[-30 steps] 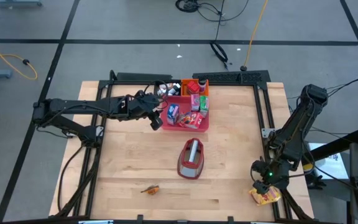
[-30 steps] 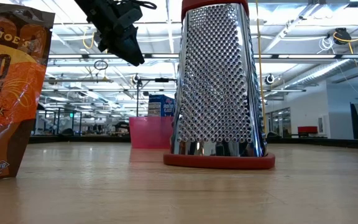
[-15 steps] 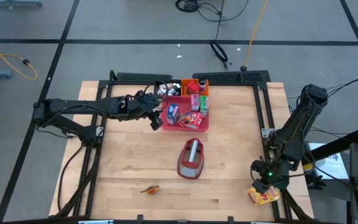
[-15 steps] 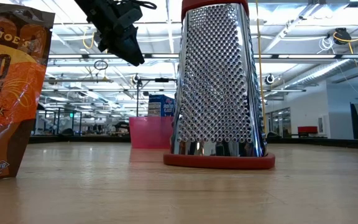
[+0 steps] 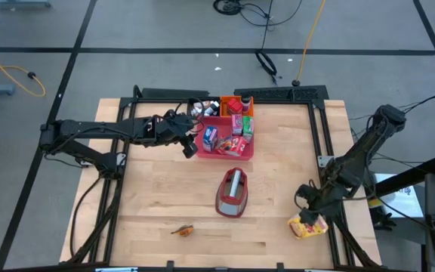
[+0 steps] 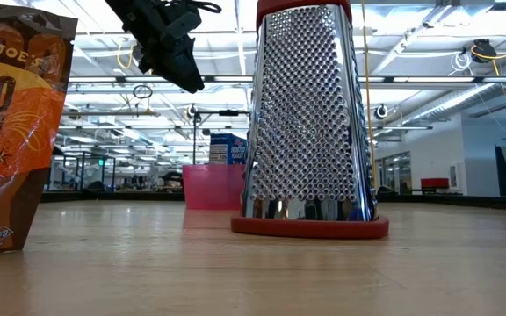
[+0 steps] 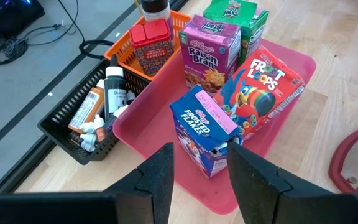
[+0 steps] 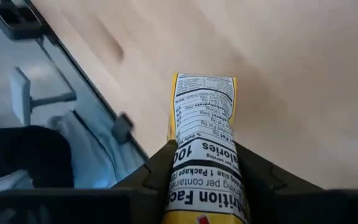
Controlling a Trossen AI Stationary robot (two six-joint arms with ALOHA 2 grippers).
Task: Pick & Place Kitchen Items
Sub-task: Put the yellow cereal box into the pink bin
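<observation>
a metal grater (image 5: 232, 193) with a red base lies at the centre of the wooden counter (image 5: 149, 196). above it sits a pink tray (image 5: 244, 149), with an orange basket (image 5: 248, 100) and black basket (image 7: 64, 127) behind.

You see a tall perforated steel grater with a red base (image 6: 308, 123) standing on the wooden table (image 6: 253, 272), an orange snack bag (image 6: 11, 132) beside it, and perhaps a pink tray (image 6: 211, 186) behind.

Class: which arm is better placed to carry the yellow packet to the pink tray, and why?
Right. Its gripper already clamps the yellow packet at the table's right edge; the left gripper hovers open over the pink tray.
</observation>
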